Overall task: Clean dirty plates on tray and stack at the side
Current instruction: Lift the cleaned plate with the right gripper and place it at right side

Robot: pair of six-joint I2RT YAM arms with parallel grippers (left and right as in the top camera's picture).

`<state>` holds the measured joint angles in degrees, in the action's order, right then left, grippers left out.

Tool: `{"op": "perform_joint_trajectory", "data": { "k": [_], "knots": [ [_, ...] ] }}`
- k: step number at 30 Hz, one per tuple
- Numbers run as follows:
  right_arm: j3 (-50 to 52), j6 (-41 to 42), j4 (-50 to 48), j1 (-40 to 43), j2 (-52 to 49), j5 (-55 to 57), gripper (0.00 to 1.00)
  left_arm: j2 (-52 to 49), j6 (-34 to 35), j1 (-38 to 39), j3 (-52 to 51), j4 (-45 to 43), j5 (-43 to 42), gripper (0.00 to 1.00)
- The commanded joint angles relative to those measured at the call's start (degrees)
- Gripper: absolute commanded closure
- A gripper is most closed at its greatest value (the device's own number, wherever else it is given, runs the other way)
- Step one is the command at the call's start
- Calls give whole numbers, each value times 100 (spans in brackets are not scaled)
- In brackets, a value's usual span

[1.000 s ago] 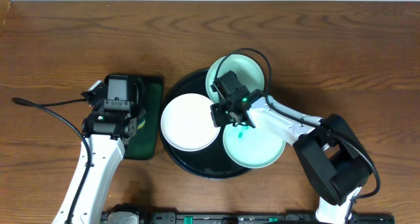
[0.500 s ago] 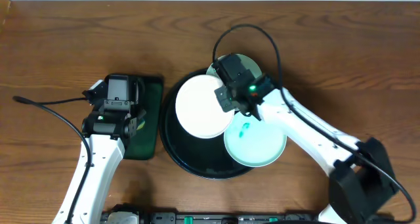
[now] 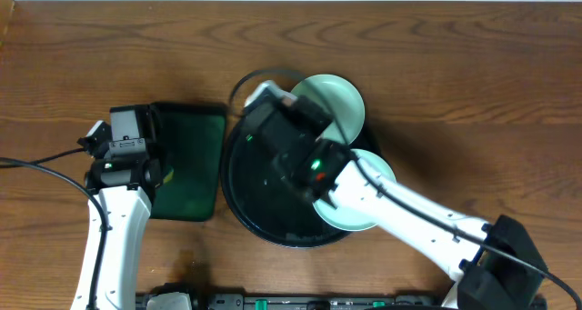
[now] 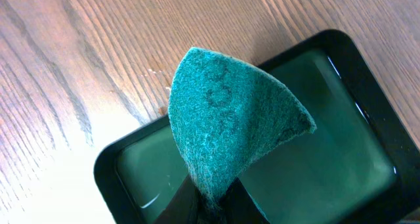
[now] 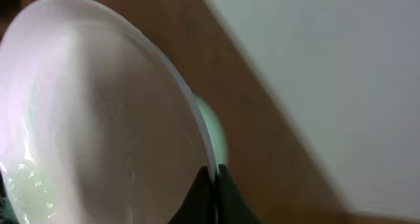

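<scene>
My right gripper (image 5: 213, 175) is shut on the rim of a white plate (image 5: 98, 106) and holds it tilted in the air. In the overhead view this gripper (image 3: 273, 112) is raised above the round black tray (image 3: 255, 210), and only a white edge of the held plate (image 3: 258, 93) shows. A mint plate (image 3: 335, 99) lies at the tray's back. Another plate (image 3: 368, 205) lies at its right, half hidden under the arm. My left gripper (image 4: 213, 204) is shut on a teal scouring pad (image 4: 230, 119); in the overhead view this gripper (image 3: 144, 145) is at the green tray's left edge.
A dark green rectangular tray (image 3: 186, 165) lies left of the black tray; it also shows in the left wrist view (image 4: 328, 158). A black cable (image 3: 45, 165) runs from the left arm to the left edge. Bare wood table surrounds both trays.
My right gripper has lifted the white plate off the black tray and swung it up and toward the back. My left arm has shifted left, off the middle of the green tray.
</scene>
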<state>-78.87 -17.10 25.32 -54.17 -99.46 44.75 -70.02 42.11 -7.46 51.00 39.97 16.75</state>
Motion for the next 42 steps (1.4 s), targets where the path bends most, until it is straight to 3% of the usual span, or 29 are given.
{"op": "perform_joint_trajectory", "data": {
  "k": [1, 4, 8, 12, 16, 19, 22, 26, 29, 36, 42],
  "knots": [
    [-109, -1648, -501, -389, 205, 1539, 99, 44, -48, -140, -4, -13, -4, 93],
    [-109, -2258, -1058, -581, 205, 1672, 99, 44, -50, -186, -4, -11, -4, 93],
    [-109, -2173, -1270, -625, 205, 1624, 99, 44, -50, -190, -4, 31, -2, 93],
    [-107, -1580, -1032, -487, 205, 1349, 99, 42, -50, -190, -4, 52, -4, 93],
    [-107, -188, -103, 7, 205, -420, 99, 42, -52, -190, -4, 55, -2, 93],
    [-107, 1088, 210, 754, 208, -2673, 99, 42, -52, -190, -4, 55, -2, 93],
    [-109, 1740, 210, 1631, 214, -4413, 99, 42, -52, -190, -4, 55, -4, 93],
    [-109, 2645, 415, 2957, 212, -5329, 99, 42, -52, -190, -4, 74, -4, 93],
    [-105, 2824, 699, 4070, 205, -6122, 99, 42, -50, -190, -4, 74, -2, 93],
    [-87, 2599, 1244, 6151, 39, -6424, 99, 42, -50, -190, -4, 72, -4, 93],
    [-83, 2605, 1305, 7108, -420, -6422, 99, 42, -50, -190, -4, 72, -4, 93]
  ]
}}
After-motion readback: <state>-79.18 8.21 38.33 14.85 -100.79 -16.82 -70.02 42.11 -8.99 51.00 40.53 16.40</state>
